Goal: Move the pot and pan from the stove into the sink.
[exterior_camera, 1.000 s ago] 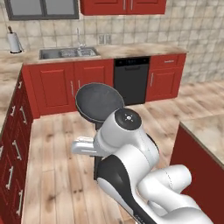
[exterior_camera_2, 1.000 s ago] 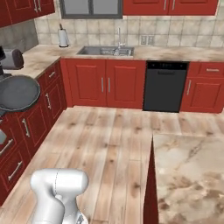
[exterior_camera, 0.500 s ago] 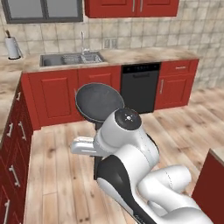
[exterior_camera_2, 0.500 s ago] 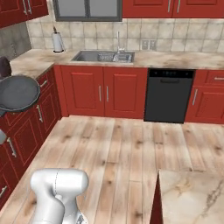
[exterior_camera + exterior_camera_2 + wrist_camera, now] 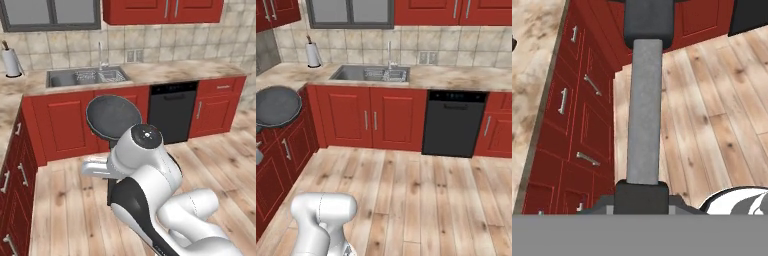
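Gripper (image 5: 641, 192) clamped pan (image 5: 113, 117) by its handle, pan at 12 o'clock, sink (image 5: 85, 78) beyond.

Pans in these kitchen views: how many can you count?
1: the pan is held up by its handle in the gripper, above the floor before the sink. Others may be hidden.

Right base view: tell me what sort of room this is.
A home kitchen: a steel sink set in a marble countertop, red cabinets below, and a black dishwasher beside them.
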Controlling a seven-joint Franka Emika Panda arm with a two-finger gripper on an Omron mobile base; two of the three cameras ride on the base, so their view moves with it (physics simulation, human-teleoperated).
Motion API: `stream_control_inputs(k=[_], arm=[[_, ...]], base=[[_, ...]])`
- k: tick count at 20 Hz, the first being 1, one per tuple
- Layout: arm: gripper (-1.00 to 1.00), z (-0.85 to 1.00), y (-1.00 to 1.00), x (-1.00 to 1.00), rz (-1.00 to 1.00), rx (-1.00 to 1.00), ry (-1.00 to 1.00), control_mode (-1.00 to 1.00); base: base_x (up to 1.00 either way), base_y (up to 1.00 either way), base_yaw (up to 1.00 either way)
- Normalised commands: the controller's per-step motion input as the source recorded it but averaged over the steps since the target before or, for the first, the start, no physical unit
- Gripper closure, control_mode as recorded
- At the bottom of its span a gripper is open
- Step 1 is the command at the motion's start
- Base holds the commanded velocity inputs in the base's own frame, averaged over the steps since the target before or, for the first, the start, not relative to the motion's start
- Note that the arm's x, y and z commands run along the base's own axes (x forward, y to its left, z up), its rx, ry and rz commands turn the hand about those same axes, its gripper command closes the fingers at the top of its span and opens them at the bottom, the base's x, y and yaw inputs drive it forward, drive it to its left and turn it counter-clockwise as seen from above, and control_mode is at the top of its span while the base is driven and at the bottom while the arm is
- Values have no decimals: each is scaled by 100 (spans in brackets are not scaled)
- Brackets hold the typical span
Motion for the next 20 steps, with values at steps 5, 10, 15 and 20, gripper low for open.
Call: stream_control_inputs(k=[5,10,15,20], arm=[[100,0,0,0,0,0,0,100],[100,0,0,0,0,0,0,100],[100,0,0,0,0,0,0,100],[100,0,0,0,0,0,0,100]], base=[[94,38,0],[95,36,0],[93,34,0],[91,33,0]])
